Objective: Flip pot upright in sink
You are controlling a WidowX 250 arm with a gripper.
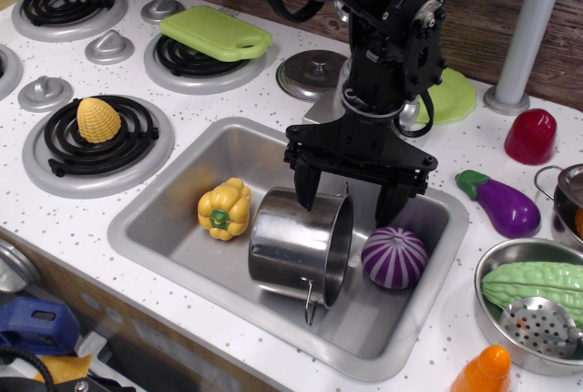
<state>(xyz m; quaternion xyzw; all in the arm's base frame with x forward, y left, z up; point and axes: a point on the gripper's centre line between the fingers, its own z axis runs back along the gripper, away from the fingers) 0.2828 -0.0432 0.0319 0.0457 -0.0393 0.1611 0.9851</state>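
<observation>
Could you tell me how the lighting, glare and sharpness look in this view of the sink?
In observation.image the light is even and soft; the pot lying on its side shows bright reflections, the sink floor a mild sheen; the gripper casts only a faint shadow; focus is sharp throughout, with clutter cropped at the lower-left edge.

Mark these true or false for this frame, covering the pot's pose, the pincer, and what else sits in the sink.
1. The pot lies on its side in the sink. True.
2. The pincer is closed around the purple eggplant. False: its jaws stand open above the pot; the eggplant lies on the counter.
3. A yellow bell pepper sits in the sink, left of the pot. True.
4. The purple onion sits on a stove burner. False: it is in the sink, right of the pot.
</observation>
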